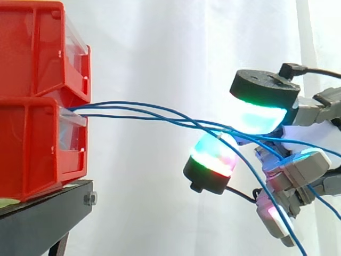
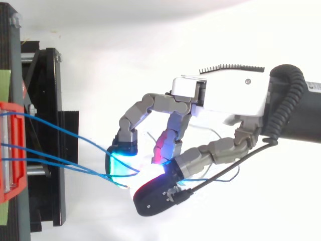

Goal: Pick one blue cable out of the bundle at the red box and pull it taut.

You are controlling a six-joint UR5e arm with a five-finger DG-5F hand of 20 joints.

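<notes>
Right now I have the hand (image 2: 220, 100) out to the right of the stacked red plastic bins (image 1: 37, 144), which sit at the left on their black stand (image 1: 48, 213). The thin blue cables (image 1: 133, 109) leave the lower bin's front and converge between two glowing fingertips (image 1: 258, 114). These are curled together and pinch there, presumably to fix a grip before pulling. Several strands meet at that pinch, and I cannot tell whether one alone is caught. They arc loosely, so I judge the tightening pull rightward is not yet done.
</notes>
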